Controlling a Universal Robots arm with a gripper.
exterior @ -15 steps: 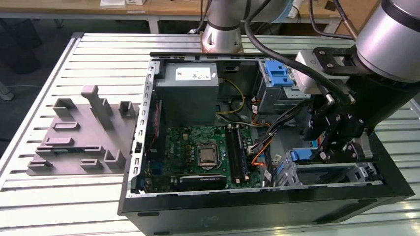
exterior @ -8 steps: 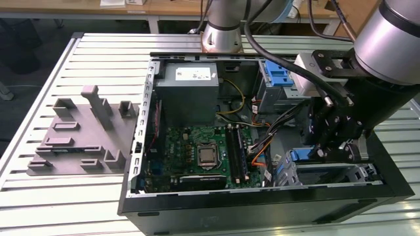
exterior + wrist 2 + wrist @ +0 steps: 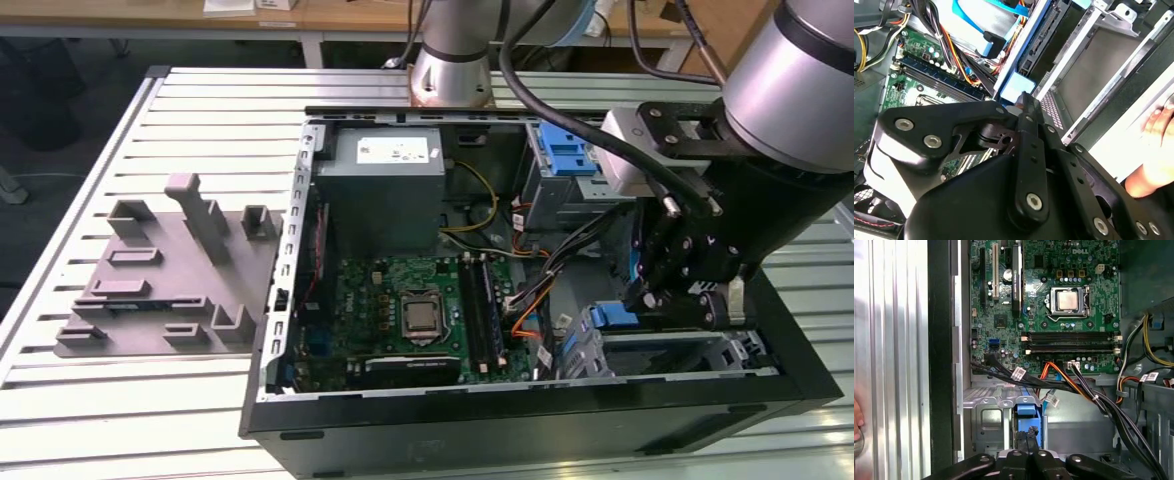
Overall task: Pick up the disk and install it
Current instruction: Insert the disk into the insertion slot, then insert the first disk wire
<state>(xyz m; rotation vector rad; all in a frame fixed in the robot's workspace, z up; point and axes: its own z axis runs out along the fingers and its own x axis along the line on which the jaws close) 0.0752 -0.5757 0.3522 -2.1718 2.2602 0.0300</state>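
A: Blue plastic caps the visible end of the disk [image 3: 1026,410]. Where does it sit?

B: It stands on edge in the metal drive cage [image 3: 985,422], at a corner of the open computer case [image 3: 507,420]. The motherboard [image 3: 1054,300] is beside it and the cable bundle [image 3: 1079,385] is near.

A: And the gripper [image 3: 1027,437]?

B: Its fingers are drawn close together, close by the blue end of the disk with none of it between them, as both wrist views show.

A: How should the disk handle?

B: Probably as a stiff, dense slab, heavy for its size, with smooth metal faces that may slip. It is likely sensitive to knocks. The plastic end and edge rails look like the sound places to grip, not the labelled face.
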